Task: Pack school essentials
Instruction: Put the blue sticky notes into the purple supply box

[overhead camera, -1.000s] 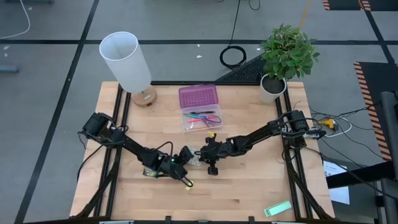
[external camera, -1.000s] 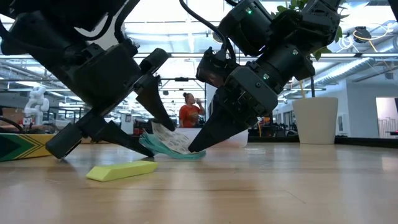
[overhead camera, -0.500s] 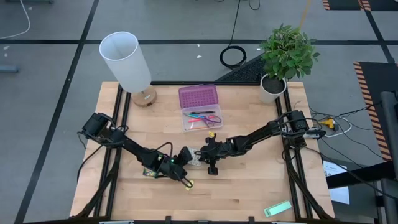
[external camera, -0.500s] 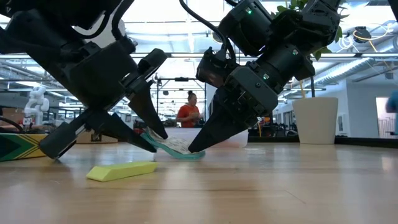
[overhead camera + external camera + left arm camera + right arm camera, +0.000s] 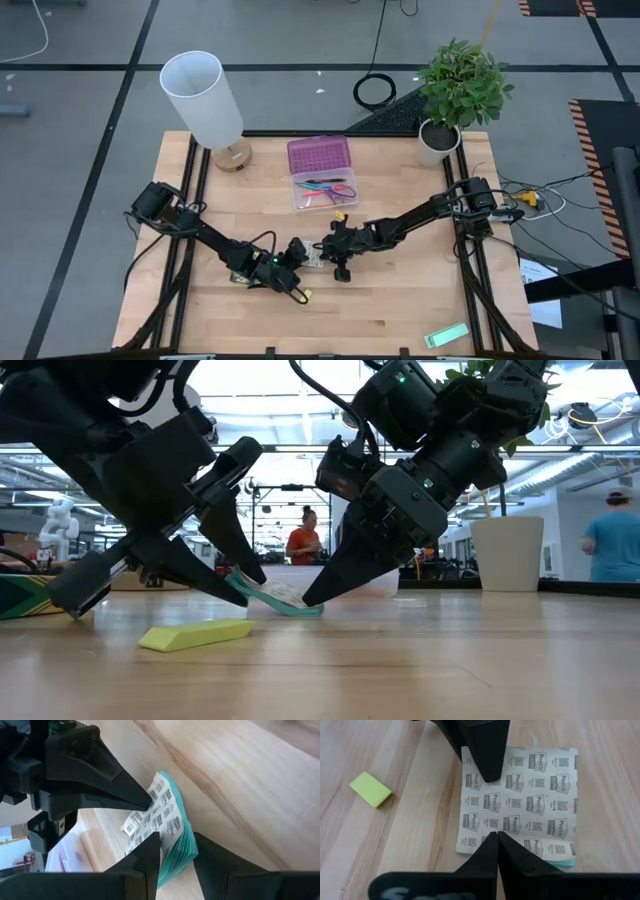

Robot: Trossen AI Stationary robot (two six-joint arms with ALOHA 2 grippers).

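The small teal-edged packet [image 5: 278, 598], a pad with a printed white top [image 5: 520, 805], lies mid-table between my two grippers. Its edge toward the table's left is raised and its right edge is on the wood. My left gripper [image 5: 175, 842] is shut on the raised edge. My right gripper [image 5: 497, 836] is shut, its tips at the pad's opposite edge. A tiny yellow block [image 5: 195, 634] lies near the left gripper. The crayon box [image 5: 240, 277] lies under the left arm. Pencils and purple-handled scissors lie in the open case [image 5: 325, 192]. My left gripper has the packet's raised left edge [image 5: 167, 832] between its fingers, one finger on the printed top [image 5: 487, 765] and one beneath. The fingers slant down from the table's left. The packet tilts, its other edge on the table. My right gripper presses its shut fingertips [image 5: 312, 596] against the packet's right edge [image 5: 495, 851], slanting down from the right.
The case's purple lid [image 5: 320, 155] stands open at the back. A white lamp [image 5: 205, 100] stands far left and a potted plant [image 5: 455, 90] far right. A pale green flat block [image 5: 446, 336] lies at the near right edge. People stand in the room behind.
My left gripper's fingers have drawn closer together around the packet's raised edge, and the gripper has tipped a little lower. The packet's lifted top sheets have been pressed down flatter. My right gripper has kept still.
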